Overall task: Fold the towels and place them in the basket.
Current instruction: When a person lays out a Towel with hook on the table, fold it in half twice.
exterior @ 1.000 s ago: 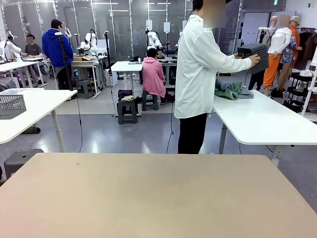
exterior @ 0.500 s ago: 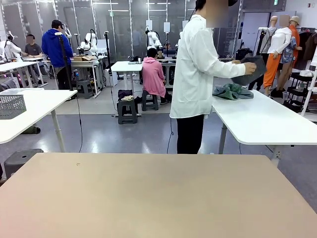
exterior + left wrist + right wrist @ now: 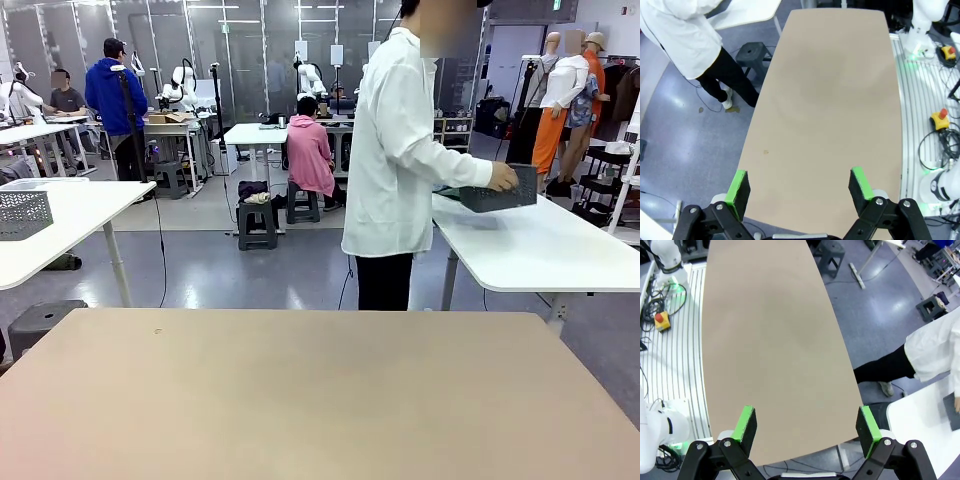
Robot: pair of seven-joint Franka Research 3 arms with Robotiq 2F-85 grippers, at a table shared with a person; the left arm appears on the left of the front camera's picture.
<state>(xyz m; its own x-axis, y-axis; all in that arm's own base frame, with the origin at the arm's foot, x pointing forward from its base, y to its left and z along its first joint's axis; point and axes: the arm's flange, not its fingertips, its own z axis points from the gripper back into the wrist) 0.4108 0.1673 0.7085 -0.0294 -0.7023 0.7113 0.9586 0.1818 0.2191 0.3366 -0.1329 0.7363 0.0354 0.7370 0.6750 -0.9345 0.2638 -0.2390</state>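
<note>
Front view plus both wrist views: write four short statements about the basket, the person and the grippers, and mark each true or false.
1. The dark grey lattice plastic basket stands on the beige table. False: it is at the white table farther back, beside the person.
2. The person's hand is on the basket's top edge. True.
3. The left gripper is shut on a towel. False: its jaws stand open, holding nothing.
4. The right gripper is open above the beige table. True.
</note>
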